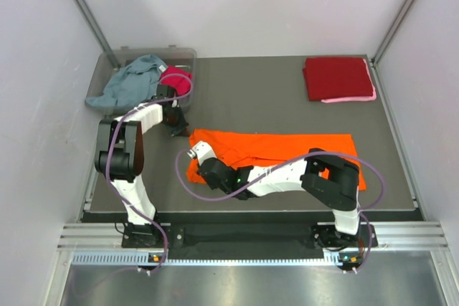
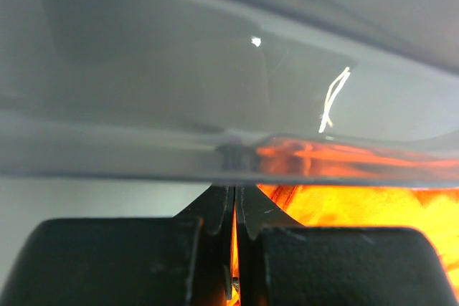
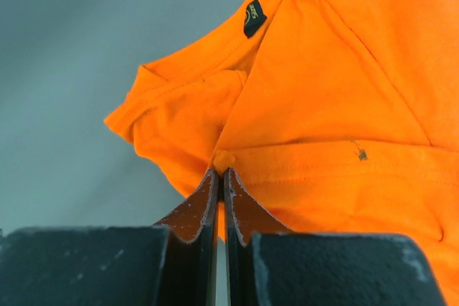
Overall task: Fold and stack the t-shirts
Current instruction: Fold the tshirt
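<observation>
The top view is bright and sharp. Soft, even light comes from above, so the arms leave only faint shadows on the dark table (image 1: 287, 116), and the white walls look washed out. The left wrist view is very blurry: the clear bin wall (image 2: 179, 69) is a grey smear with a thin white streak of glare, and the orange t-shirt (image 2: 358, 213) glows too bright. The left gripper (image 2: 234, 193) looks dark and fuzzy. The right wrist view is clear, with soft shadows in the shirt's folds

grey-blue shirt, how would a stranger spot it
In the far left corner of the table sits a clear plastic bin. The grey-blue shirt spills over its near left rim, beside a magenta one. It is the only bluish cloth.
</observation>
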You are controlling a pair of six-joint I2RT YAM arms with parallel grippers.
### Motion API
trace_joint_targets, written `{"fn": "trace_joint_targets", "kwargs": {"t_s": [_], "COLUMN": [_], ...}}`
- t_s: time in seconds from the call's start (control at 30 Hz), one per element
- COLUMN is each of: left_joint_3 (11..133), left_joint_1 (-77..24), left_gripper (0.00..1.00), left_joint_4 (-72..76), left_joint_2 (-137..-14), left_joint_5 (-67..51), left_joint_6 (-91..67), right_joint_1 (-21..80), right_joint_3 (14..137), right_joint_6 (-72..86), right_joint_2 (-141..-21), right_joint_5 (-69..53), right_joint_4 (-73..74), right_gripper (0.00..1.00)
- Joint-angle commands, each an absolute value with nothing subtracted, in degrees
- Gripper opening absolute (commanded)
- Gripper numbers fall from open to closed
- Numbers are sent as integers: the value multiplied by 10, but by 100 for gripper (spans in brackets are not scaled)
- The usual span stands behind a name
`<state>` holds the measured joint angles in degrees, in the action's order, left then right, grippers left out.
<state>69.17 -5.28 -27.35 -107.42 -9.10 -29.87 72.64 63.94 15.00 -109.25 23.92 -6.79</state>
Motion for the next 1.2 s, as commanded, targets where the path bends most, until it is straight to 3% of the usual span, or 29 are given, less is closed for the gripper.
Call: {"fn": "trace_joint_targets", "kwargs": {"t_s": [0.0, 0.2, 0.37, 0.47, 0.67, 0.83, 0.97, 1.17], "left_joint_3": [699, 706, 750, 766, 745, 689, 657, 664], "left_joint_1": [-49, -49, -49, -50, -51, -61, -76, -86], "left_gripper": [0, 0, 2, 5, 10, 12, 15, 14], "left_joint_4": [-271, -279, -308, -318, -319, -287, -270, -251], "left_joint_2": [-1094, -1092, -1075, -1051, -988, -934, -945, -999], "left_joint_5": [-68, -67, -51, -52, -59, -160, -223, -234], "left_joint_6": [-288, -287, -276, -268, -263, -249, -245, -250], "right_joint_1": [736, 735, 727, 712, 627, 530, 479, 414], "right_joint_3": [636, 642, 678, 679, 622, 602, 604, 625], "right_joint_6": [170, 185, 170, 161, 168, 163, 130, 91], "right_joint_2": [-1064, -1073, -1038, -994, -926, -928, -950, -1002], "right_joint_5": [242, 248, 212, 164, 60, -52, -90, -166], "right_joint_4": [-97, -92, -43, -22, -19, -19, -11, -2], "right_gripper": [0, 0, 28, 37, 36, 37, 45, 45]}}
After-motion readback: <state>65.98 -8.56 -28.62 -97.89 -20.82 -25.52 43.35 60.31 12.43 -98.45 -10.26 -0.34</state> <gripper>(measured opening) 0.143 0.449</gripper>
